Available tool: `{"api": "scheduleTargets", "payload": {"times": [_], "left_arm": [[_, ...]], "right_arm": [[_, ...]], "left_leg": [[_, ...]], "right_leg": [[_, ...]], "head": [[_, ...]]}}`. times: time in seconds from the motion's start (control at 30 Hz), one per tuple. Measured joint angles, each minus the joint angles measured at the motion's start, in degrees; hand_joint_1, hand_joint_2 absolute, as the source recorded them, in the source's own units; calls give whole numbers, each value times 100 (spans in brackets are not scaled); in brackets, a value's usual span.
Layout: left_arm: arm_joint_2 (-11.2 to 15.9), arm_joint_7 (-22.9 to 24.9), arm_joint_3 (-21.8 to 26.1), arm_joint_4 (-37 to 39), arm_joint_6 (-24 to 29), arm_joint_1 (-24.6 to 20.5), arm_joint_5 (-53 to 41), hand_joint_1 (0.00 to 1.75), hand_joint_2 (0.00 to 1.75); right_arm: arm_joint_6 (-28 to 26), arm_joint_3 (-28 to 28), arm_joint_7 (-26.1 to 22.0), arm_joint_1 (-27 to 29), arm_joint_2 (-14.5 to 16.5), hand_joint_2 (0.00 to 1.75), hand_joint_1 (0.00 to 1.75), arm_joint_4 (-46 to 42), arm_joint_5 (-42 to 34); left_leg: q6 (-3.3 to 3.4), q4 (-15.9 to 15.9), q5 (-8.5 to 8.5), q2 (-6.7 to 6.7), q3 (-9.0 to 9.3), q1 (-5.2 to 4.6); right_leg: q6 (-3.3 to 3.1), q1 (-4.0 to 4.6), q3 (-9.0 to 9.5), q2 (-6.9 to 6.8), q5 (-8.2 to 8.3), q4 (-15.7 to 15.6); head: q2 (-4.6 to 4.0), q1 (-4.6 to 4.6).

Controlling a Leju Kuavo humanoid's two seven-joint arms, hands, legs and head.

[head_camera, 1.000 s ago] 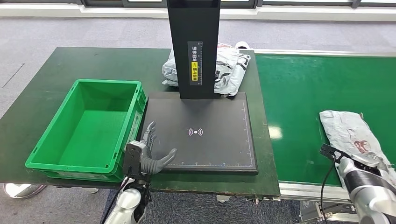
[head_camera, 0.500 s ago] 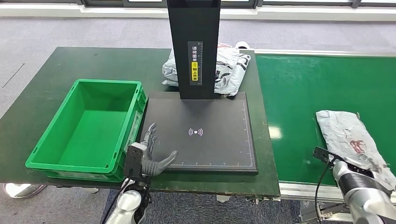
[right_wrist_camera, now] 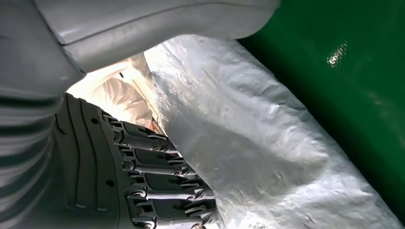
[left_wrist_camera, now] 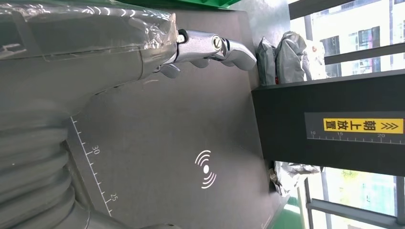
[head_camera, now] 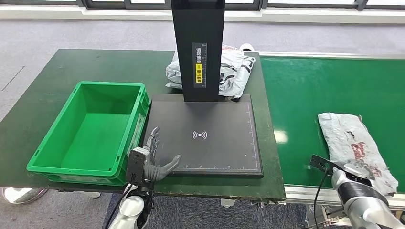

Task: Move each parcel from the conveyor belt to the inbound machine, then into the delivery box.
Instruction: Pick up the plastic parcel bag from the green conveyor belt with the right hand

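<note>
A crumpled grey parcel (head_camera: pixel 354 143) lies on the green conveyor belt (head_camera: pixel 329 81) at the right. My right hand (head_camera: pixel 354 171) is at the parcel's near end; in the right wrist view the parcel (right_wrist_camera: pixel 248 143) sits between the thumb (right_wrist_camera: pixel 157 24) and the dark fingers (right_wrist_camera: pixel 157 186), but the hand is open and does not grip it. My left hand (head_camera: pixel 155 160) rests with fingers apart on the front left corner of the inbound machine's black platform (head_camera: pixel 229 119); its fingers (left_wrist_camera: pixel 215 47) hold nothing. The green delivery box (head_camera: pixel 110 86) stands left of the platform and has nothing in it.
The machine's black column (head_camera: pixel 198 47) rises at the back of the platform. Another grey parcel (head_camera: pixel 236 67) lies behind it on the dark table (head_camera: pixel 47 81). The conveyor's near rail (head_camera: pixel 298 193) runs along the front right.
My right arm has moved left and back toward me, and the parcel has shifted a little left with it. The left hand has stayed put.
</note>
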Motion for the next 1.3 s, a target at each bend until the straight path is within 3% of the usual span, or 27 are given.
{"api": "scheduleTargets", "payload": {"times": [0.17,0.2,0.3,0.33,1.0,1.3], "left_arm": [[0,0,6,0,-3,0,0,0,175],[0,0,8,0,-3,0,0,0,175],[0,-1,15,0,-3,0,0,0,175],[0,-1,16,0,-3,0,1,0,175],[-1,-37,54,-2,-34,10,58,0,175],[38,-36,138,-225,-54,163,217,0,175]], "right_arm": [[5,0,-4,8,27,175,6,1,0],[5,0,-4,10,33,175,40,1,-1],[7,0,-10,15,46,175,165,2,-4],[8,0,-17,16,50,175,175,2,-6],[-179,0,-272,100,114,175,175,2,-89],[-437,-389,-1574,76,202,175,175,2,-1267]], "left_leg": [[0,1,0,0,21,0],[0,1,0,0,24,0],[1,1,0,0,30,0],[1,1,-1,0,32,0],[4,1,-5,-7,31,4],[-7,-1,-32,27,-14,8]], "right_leg": [[1,0,21,-1,0,-1],[1,1,25,-1,0,-1],[1,3,31,0,0,-1],[1,3,33,0,0,-1],[-1,7,37,-13,-8,-2],[-5,11,34,34,-11,-2]], "head": [[1,0],[1,0],[1,0],[1,0],[1,0],[1,0]]}}
